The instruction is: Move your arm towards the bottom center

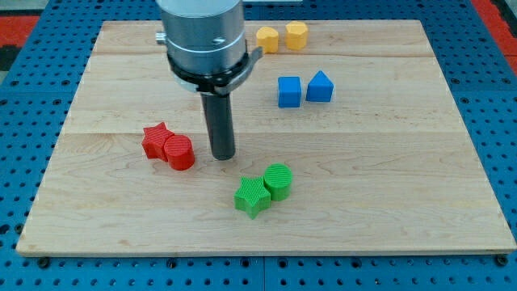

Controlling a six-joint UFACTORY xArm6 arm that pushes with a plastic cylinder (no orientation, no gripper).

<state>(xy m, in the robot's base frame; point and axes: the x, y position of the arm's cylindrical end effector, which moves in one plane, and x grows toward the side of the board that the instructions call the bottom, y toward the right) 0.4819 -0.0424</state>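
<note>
Inspection of the single camera view: a pale wooden board [388, 153] lies on a blue perforated base [501, 97], with a strip of red surface [494, 12] visible at the view's top right corner. The arm's grey cylindrical body [202, 36] enters from the view's top, left of centre, and ends in a straight dark rod; my tip [223, 156] rests on the board roughly mid-height, left of the board's centre. The arm carries no gripper or hand, so there is nothing to open, close or grasp; the rod holds nothing. Just to the view's left of the tip sits a red cylinder [179, 152], close by but with a narrow gap showing, and touching that cylinder on its upper left is a red star-shaped block [156, 139]. Below and to the view's right of the tip lie a green star-shaped block [252, 196] and a green cylinder [278, 180], the two touching each other and clear of the tip. Well above and to the right, a blue cube [289, 91] stands just beside a blue block with a peaked top [320, 86]. Near the board's top edge are two yellow blocks, a left one [267, 39] of unclear shape, partly hidden by the arm, and a hexagonal one [296, 35]. The bottom centre of the board lies below the tip. No brand, label or legible writing appears anywhere.
</note>
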